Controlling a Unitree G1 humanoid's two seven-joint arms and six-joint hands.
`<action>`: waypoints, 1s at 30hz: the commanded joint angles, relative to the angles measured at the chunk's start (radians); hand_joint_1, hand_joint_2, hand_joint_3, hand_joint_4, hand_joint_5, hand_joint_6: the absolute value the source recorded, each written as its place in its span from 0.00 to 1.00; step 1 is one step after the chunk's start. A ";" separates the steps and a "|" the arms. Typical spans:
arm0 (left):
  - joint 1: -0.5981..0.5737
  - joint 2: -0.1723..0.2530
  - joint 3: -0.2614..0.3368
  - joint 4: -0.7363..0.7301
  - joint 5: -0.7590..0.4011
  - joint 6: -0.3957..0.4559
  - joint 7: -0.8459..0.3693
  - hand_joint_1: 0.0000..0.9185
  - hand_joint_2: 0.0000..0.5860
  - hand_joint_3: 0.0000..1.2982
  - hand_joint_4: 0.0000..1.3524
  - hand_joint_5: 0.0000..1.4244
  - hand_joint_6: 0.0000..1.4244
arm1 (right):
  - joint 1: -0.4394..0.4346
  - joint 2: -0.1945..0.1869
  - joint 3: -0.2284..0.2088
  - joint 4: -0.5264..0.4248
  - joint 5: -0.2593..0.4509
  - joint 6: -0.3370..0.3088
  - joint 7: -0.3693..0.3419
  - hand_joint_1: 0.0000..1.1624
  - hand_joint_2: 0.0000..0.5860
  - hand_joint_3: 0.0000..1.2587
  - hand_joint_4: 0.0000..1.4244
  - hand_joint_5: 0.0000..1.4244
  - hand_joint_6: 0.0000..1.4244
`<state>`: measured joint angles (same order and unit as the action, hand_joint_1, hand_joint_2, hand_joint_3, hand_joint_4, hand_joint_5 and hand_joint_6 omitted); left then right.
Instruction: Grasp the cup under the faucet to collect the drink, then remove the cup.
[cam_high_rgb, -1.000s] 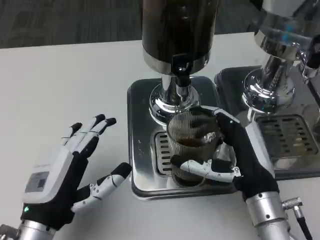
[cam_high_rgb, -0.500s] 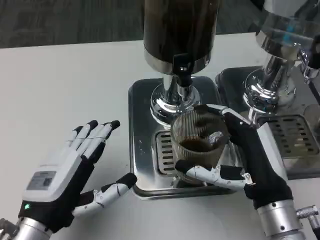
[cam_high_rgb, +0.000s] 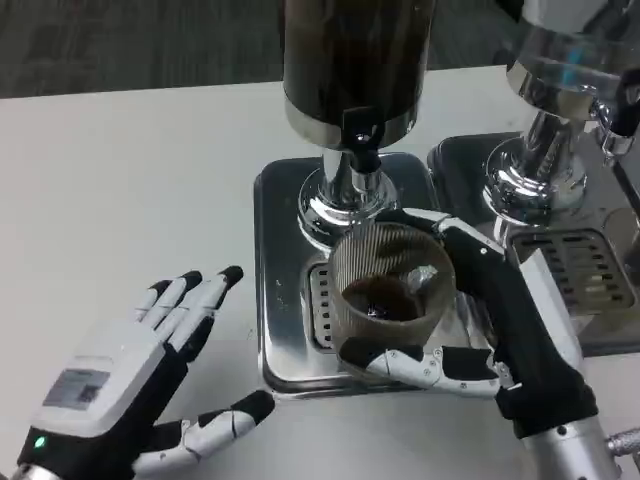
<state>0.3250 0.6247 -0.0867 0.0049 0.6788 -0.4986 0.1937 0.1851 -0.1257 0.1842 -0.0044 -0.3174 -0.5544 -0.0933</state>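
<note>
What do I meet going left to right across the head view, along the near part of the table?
Left hand, held open above the white table → ribbed cup with dark drink, over the drip tray → right hand gripping the cup → second dispenser's drip grate.

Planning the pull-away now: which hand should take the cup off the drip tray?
Right. The right hand already wraps the ribbed cup, which holds dark drink below the faucet. The left hand is open above the table, apart from the tray.
</note>
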 joint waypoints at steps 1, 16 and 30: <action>0.074 0.042 0.037 -0.067 0.011 0.023 -0.054 0.00 0.29 0.00 0.00 0.00 0.00 | -0.001 -0.011 0.002 -0.053 0.035 -0.001 0.044 0.94 0.34 0.34 0.35 0.48 0.70; 0.192 0.013 0.067 -0.148 0.054 0.082 -0.071 0.00 0.26 0.00 0.00 0.00 0.00 | 0.066 -0.033 0.019 -0.163 0.064 0.012 0.138 0.93 0.35 0.34 0.35 0.49 0.71; 0.157 -0.033 0.038 -0.171 0.089 0.125 -0.086 0.00 0.26 0.00 0.00 0.00 0.00 | 0.074 -0.032 -0.010 -0.160 0.089 0.005 0.140 0.91 0.34 0.34 0.35 0.50 0.71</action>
<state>0.4843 0.5948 -0.0486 -0.1492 0.7573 -0.3839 0.1112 0.2604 -0.1648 0.1824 -0.1314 -0.2654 -0.5294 0.0510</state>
